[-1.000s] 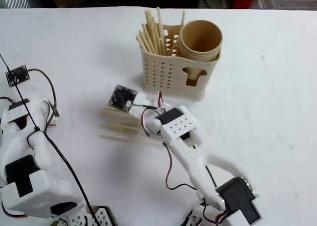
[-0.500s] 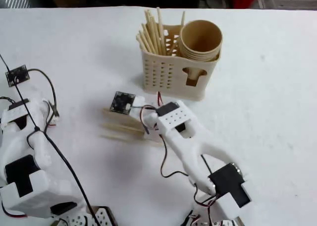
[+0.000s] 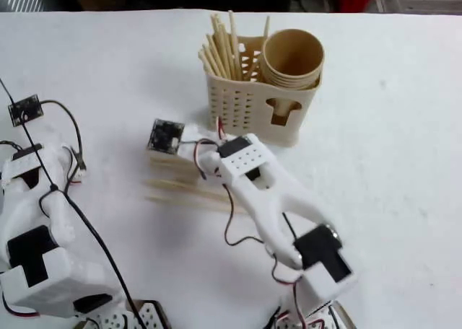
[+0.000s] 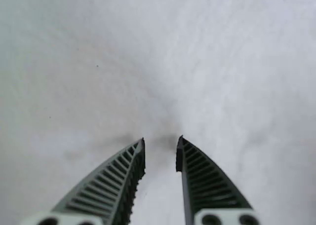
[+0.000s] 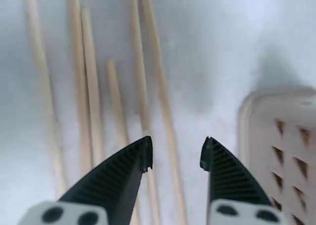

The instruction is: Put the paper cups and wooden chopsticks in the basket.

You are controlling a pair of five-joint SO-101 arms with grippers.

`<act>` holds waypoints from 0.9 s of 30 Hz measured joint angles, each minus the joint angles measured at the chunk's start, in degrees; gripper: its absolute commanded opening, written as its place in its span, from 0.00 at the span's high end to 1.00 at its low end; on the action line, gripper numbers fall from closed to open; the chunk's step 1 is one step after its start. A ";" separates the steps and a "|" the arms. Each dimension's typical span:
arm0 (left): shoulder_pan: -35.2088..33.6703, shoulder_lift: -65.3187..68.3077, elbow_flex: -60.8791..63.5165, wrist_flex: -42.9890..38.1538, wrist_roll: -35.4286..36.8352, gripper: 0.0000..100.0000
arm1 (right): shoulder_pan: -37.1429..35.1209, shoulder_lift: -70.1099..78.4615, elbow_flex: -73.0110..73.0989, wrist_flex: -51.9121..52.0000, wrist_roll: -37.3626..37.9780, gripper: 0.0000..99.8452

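**Last loose chopsticks under the open right gripper**

Closest to us, the left gripper [image 4: 160, 153] hangs just above the bare white table [image 3: 390, 163]. Its ribbed dark fingers stand slightly apart and there is nothing between them. We judge this arm to be parked at the table's left side, away from the work.

The right gripper [image 5: 175, 156] is where the step is. It hovers low over the loose chopsticks [image 5: 161, 87], its jaws spread and empty. One stick runs into the gap between the tips and another lies at the near fingertip. We read this as the approach to a pick, with the grasp not yet made.

The sticks are thin, pale, round wooden rods. About six lie roughly parallel on the soft cloth-like surface, some touching and some fanned apart. For the next move we would lower the tips to the cloth and close across one or two sticks. Such smooth, narrow rods may roll or slip out of the grip.

Just beyond them stands the basket [image 3: 249, 109], a cream plastic box with perforated walls and a keyhole cut-out. It already holds a nested stack of tan paper cups [image 3: 289, 58] in one side. A bundle of upright chopsticks [image 3: 220, 51] leans in the other side, so the lifted sticks should go in there.
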 measured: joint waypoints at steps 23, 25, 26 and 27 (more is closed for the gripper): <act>0.00 0.00 0.00 0.00 0.00 0.88 | 0.35 5.27 -4.75 0.88 -2.99 0.98; 0.00 0.00 0.00 0.00 0.00 0.88 | 0.35 1.14 -4.75 2.73 -4.48 0.98; 0.00 0.00 0.00 0.00 0.00 0.88 | 0.35 -1.05 -4.75 3.87 -5.19 0.98; 0.00 0.00 0.00 0.00 0.00 0.88 | 0.35 -3.25 -4.75 4.84 -5.80 0.98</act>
